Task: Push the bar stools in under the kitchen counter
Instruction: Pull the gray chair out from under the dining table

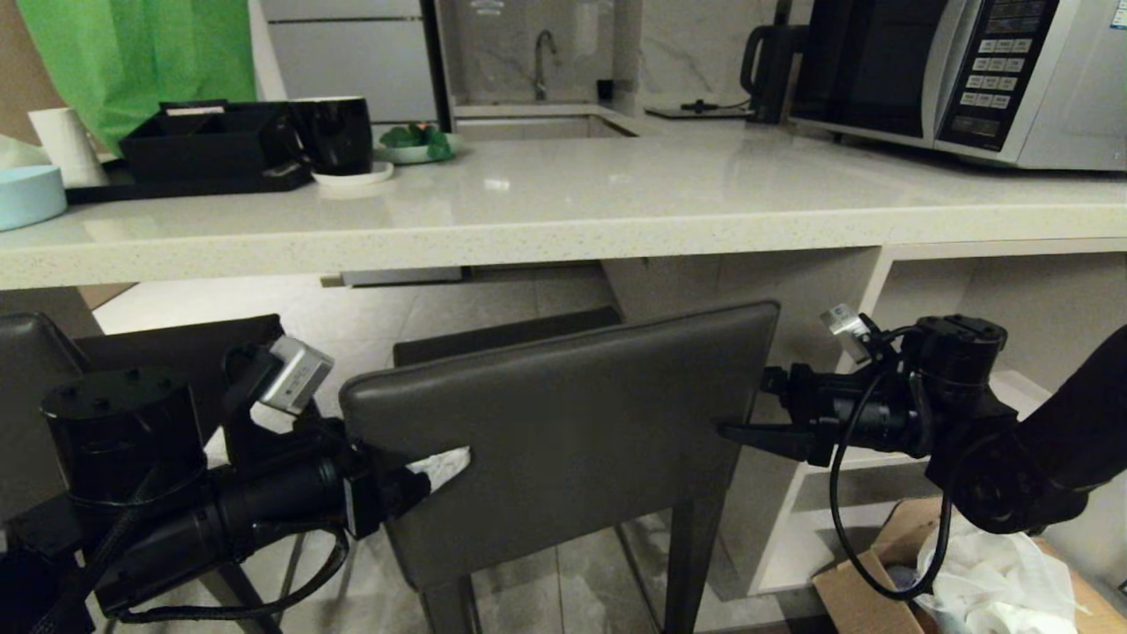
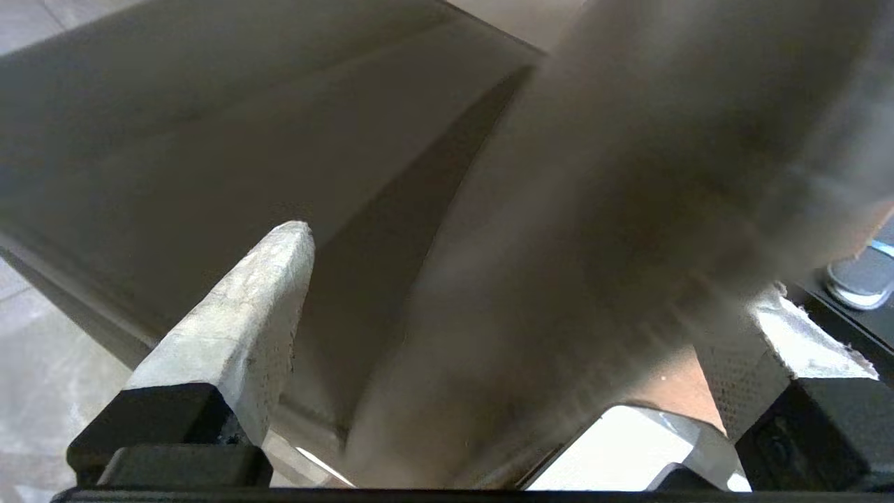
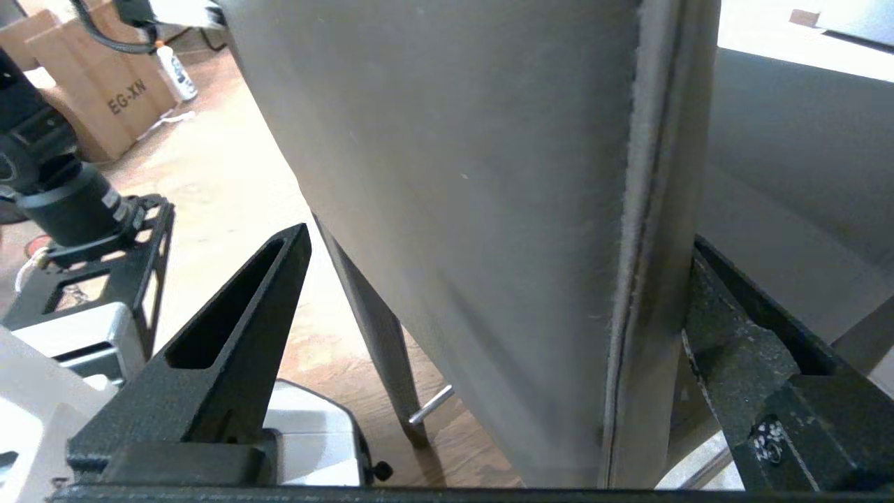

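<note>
left pincer [image 1: 440,467]: spread wide, set astride the left edge of the bar stool [image 1: 563,423] backrest | right pincer [image 1: 740,431]: spread wide, set astride the right edge | bar stool: placed before the kitchen worktop [image 1: 563,220], seat partly beneath it | second stool [image 1: 35,370]: seen at far left

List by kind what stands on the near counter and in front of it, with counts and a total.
Bar stools: 2
Microwave: 1
Black mug: 1
Black organizer tray: 1
Light blue bowl: 1
Plant dish: 1
Total of these: 7
</note>
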